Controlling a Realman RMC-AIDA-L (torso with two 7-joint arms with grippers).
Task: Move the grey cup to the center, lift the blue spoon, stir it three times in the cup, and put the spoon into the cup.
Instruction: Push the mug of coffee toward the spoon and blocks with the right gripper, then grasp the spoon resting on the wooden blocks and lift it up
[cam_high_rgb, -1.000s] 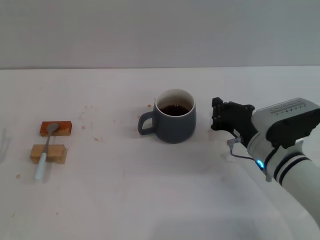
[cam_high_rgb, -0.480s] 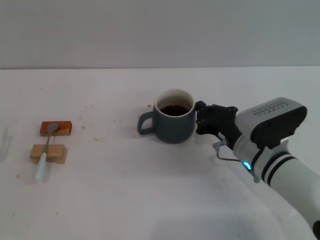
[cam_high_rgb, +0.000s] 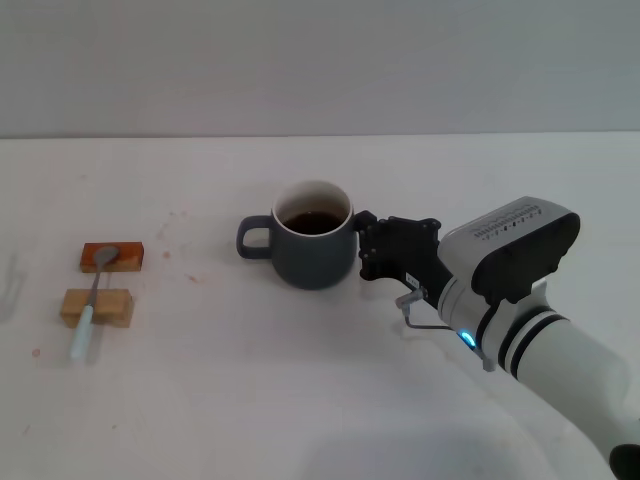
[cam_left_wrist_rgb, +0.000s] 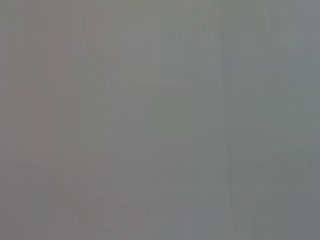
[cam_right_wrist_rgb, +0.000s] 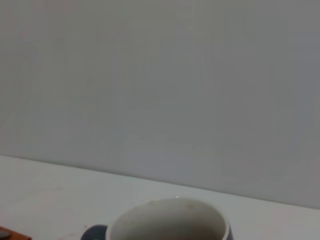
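The grey cup (cam_high_rgb: 313, 247) stands upright on the white table (cam_high_rgb: 300, 400), left of its middle, handle pointing left, dark liquid inside. My right gripper (cam_high_rgb: 364, 248) is low at the cup's right side, its black fingertips touching the wall, and it is shut with nothing between the fingers. In the right wrist view the cup's pale rim (cam_right_wrist_rgb: 170, 218) sits close at the lower edge. The blue spoon (cam_high_rgb: 92, 300) lies far left across two small wooden blocks, bowl on the far one, pale handle toward me. The left gripper is out of view.
An orange-brown block (cam_high_rgb: 112, 257) and a paler block (cam_high_rgb: 96, 307) carry the spoon at the table's left. A plain grey wall (cam_high_rgb: 320, 60) runs behind the table. Small brown specks dot the surface between blocks and cup. The left wrist view is plain grey.
My right gripper has travelled left, met the cup's right side and slid the cup leftward across the table. The spoon and blocks have stayed put.
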